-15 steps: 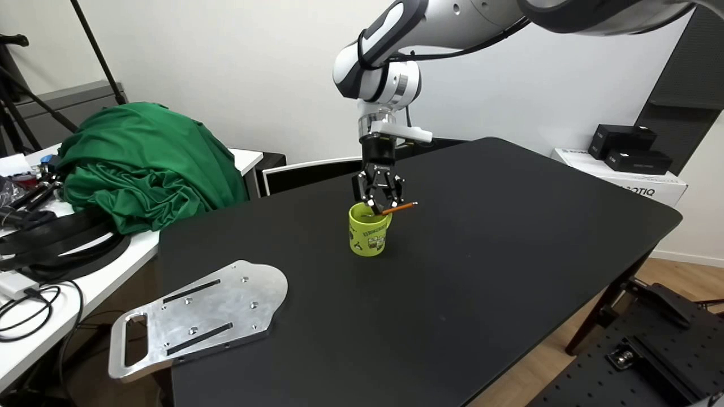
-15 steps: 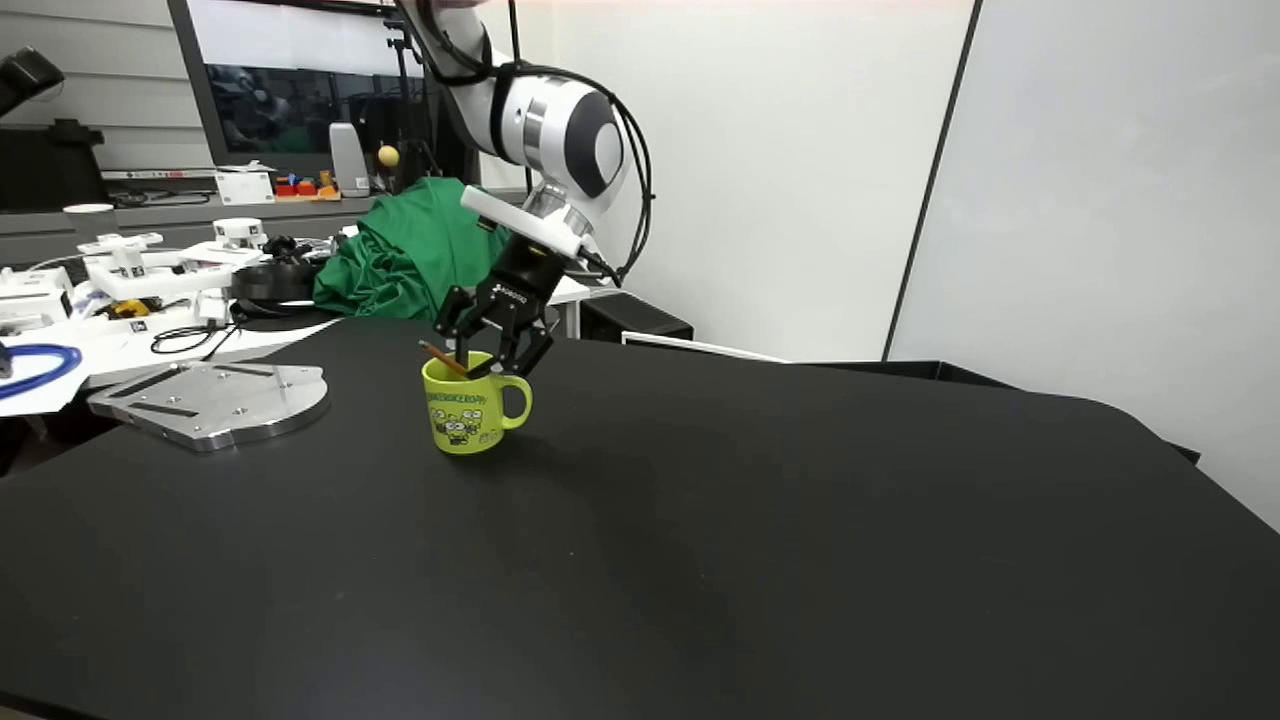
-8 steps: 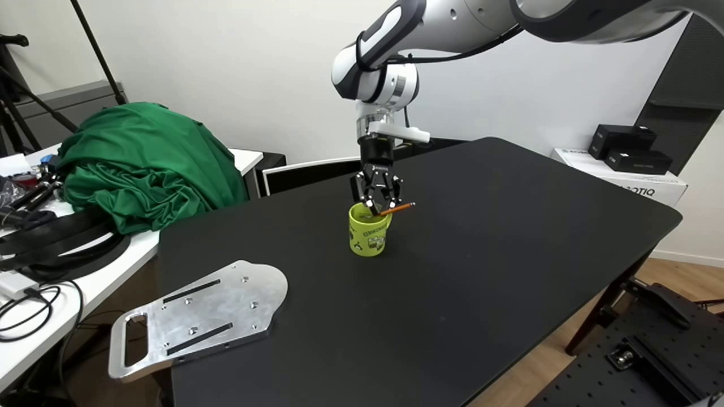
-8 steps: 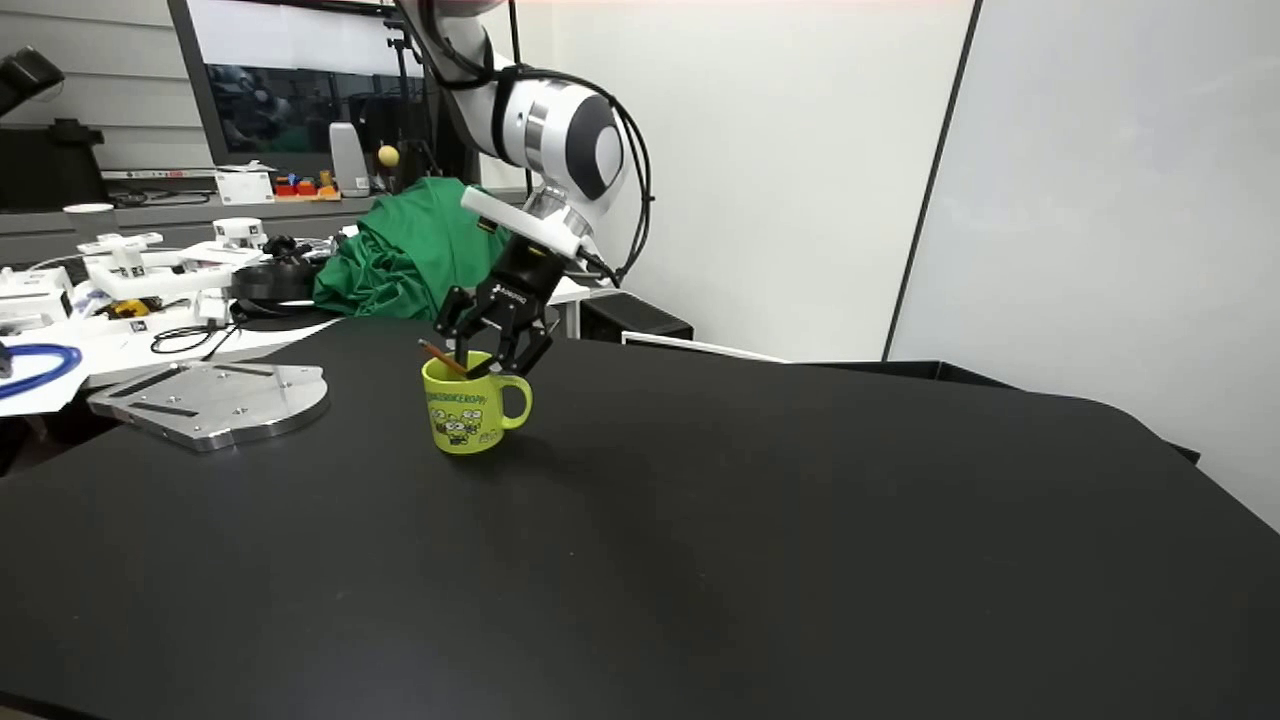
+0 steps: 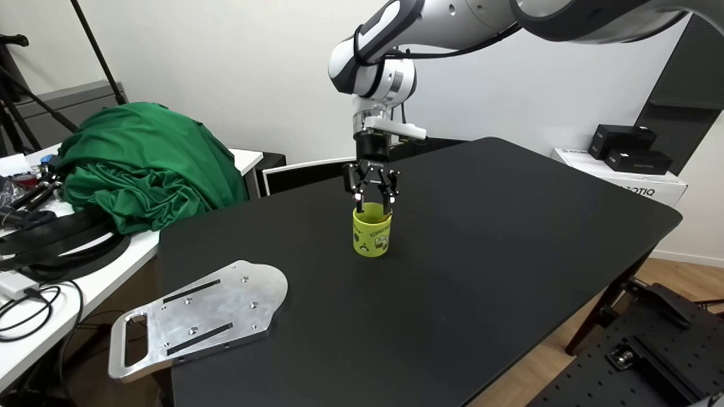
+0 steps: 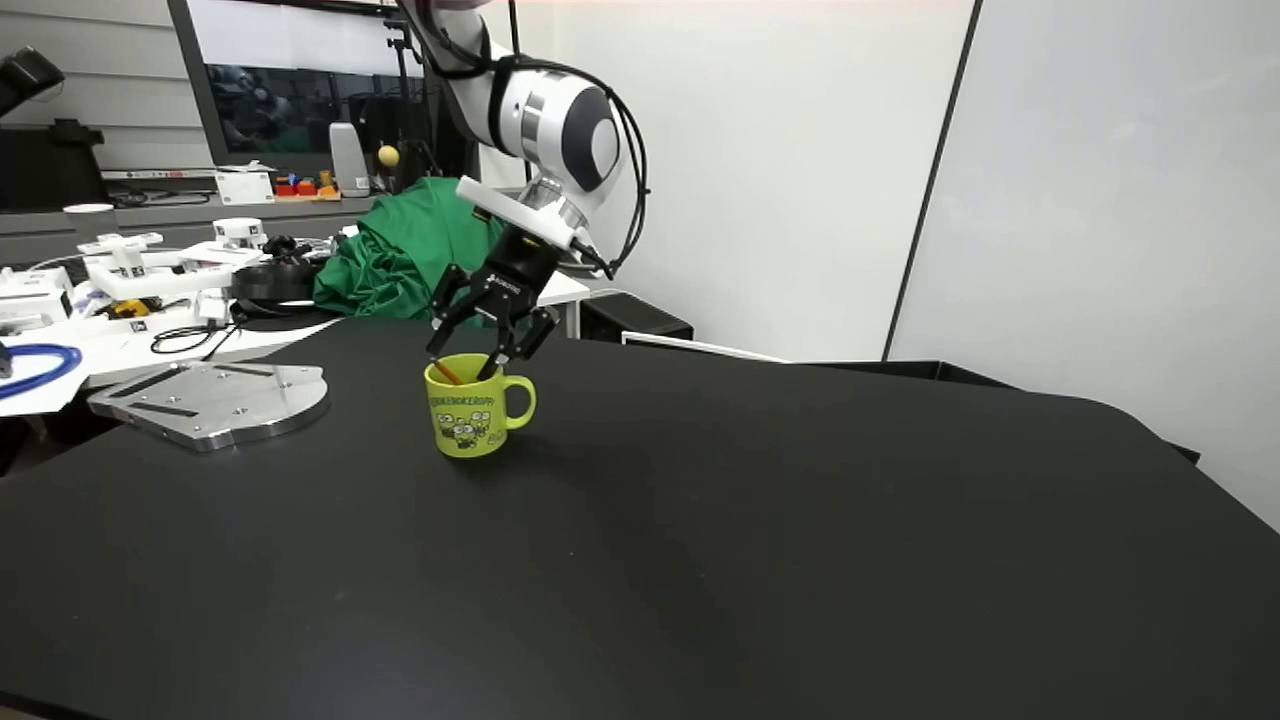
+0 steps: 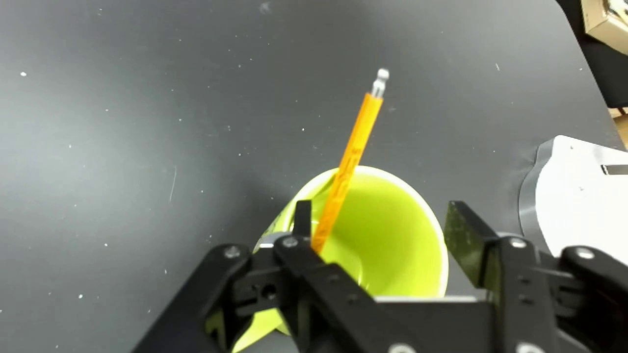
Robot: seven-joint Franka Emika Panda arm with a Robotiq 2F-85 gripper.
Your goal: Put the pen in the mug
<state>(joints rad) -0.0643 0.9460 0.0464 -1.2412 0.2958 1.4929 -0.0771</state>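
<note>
The lime yellow-green mug [image 5: 371, 240] stands upright on the black table; its handle shows in an exterior view [image 6: 520, 402]. Slanting across the rim, the orange pen [image 7: 349, 159] has its silver tip beyond the mug in the wrist view, while its lower end is inside the opening, partly behind a finger. Only a short orange piece of the pen [image 6: 447, 372] shows at the rim in one exterior view. My gripper [image 7: 379, 211] is open above the mug with its fingers apart. The pen lies close to one finger [image 7: 303, 218]; whether they touch I cannot tell.
A silver metal plate [image 5: 226, 305] with slots and a handle lies at the table's side. A white side table with a green cloth [image 5: 147, 164], cables and tools stands beyond it. A black chair with a white frame [image 5: 311, 166] is behind the table.
The gripper has opened and released the pen, which has dropped lower into the mug. My arm has shifted slightly to one side. The mug has moved and turned a little.
</note>
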